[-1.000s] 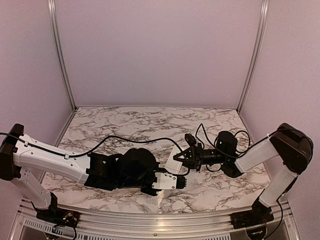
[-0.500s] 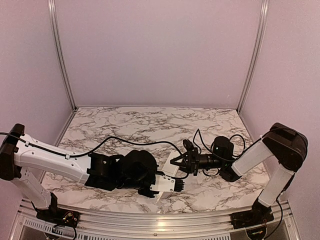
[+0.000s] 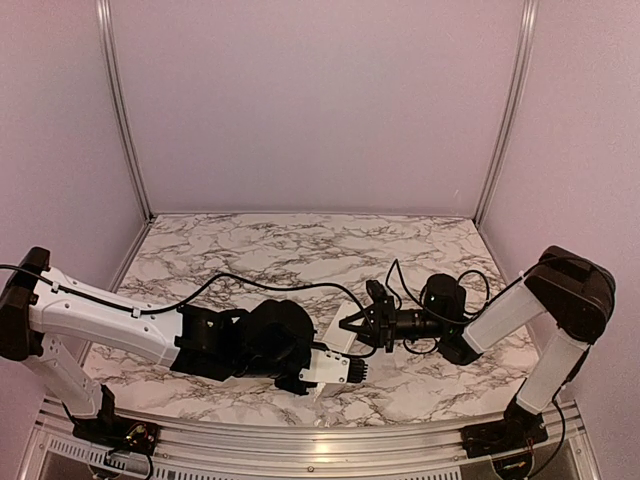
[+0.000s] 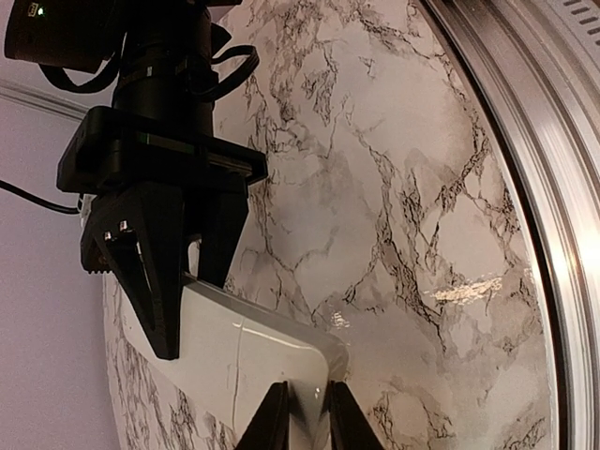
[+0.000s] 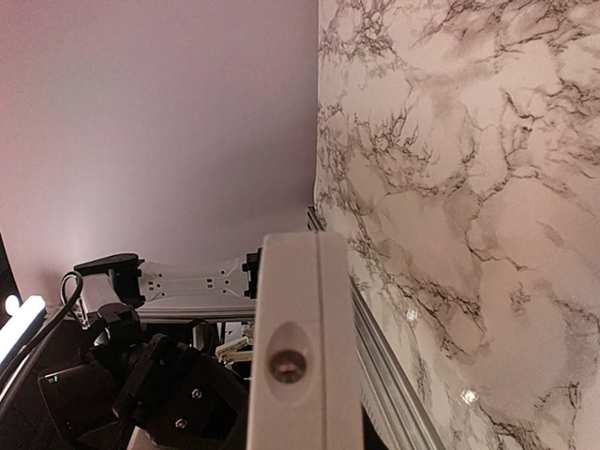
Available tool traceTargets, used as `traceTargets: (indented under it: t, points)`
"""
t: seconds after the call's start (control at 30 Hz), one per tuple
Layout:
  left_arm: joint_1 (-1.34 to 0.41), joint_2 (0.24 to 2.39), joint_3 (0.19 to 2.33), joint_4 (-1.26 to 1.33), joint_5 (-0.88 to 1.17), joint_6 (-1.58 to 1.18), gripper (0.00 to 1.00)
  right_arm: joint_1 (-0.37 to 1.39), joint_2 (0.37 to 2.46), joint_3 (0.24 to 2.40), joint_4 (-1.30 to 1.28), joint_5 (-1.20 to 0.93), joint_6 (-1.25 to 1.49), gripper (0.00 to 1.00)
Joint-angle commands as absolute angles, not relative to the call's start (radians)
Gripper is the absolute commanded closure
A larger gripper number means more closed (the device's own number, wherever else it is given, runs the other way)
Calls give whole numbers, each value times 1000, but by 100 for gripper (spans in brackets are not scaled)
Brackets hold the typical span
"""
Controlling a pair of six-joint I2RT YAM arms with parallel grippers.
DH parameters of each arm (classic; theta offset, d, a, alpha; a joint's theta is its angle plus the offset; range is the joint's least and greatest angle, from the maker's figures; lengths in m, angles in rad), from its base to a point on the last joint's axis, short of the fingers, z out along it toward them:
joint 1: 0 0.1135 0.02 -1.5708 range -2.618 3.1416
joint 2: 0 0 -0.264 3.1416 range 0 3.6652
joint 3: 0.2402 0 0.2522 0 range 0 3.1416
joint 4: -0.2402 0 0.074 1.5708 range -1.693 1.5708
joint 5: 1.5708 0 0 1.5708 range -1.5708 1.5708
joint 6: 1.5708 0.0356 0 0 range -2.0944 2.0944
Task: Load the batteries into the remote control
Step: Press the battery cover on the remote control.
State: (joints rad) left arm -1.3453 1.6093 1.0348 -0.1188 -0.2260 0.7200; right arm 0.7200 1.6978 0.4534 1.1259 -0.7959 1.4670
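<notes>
The remote control (image 4: 246,349) is held between both arms over the marble table (image 4: 403,178), lower middle of the overhead view. The left claw (image 4: 307,394) is pinched almost fully closed on the corner at the bottom of its wrist view. The right claw (image 4: 187,309) is clamped tight across the other end, with black fingers (image 4: 155,281) seen on either face.

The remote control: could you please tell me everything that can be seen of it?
The remote control is a slim, glossy white plastic slab with rounded corners and a fine seam across the visible face. The left gripper pinches one end, the right gripper clamps the other. The right wrist view shows its end face, with a lengthwise seam and a small dark oval window. No buttons or display show. Whether it touches the marble table cannot be told.
</notes>
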Motion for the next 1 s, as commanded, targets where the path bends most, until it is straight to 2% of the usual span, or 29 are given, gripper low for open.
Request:
traceTargets:
  t: [0.0,0.27,0.37,0.5,0.63,0.73,0.97]
  points:
    - [-1299,1637,1027,-27,-253,715,82,807,1666,485,1287,-956,1517,100]
    - [-1328,1572,1008,-66,-222,710,72,705,1628,477,1201,-951,1436,100]
    - [-1346,1538,995,-67,-221,694,64,671,1595,487,1110,-948,1362,100]
    - [-1358,1466,969,-45,-225,640,41,630,1549,514,999,-937,1240,100]
    - [-1358,1345,889,61,-241,559,26,609,1510,560,854,-929,1083,100]
    - [-1354,1267,814,133,-299,504,8,604,1491,577,843,-943,1031,100]
    - [-1345,1230,735,185,-344,430,7,604,1469,606,904,-1019,991,100]
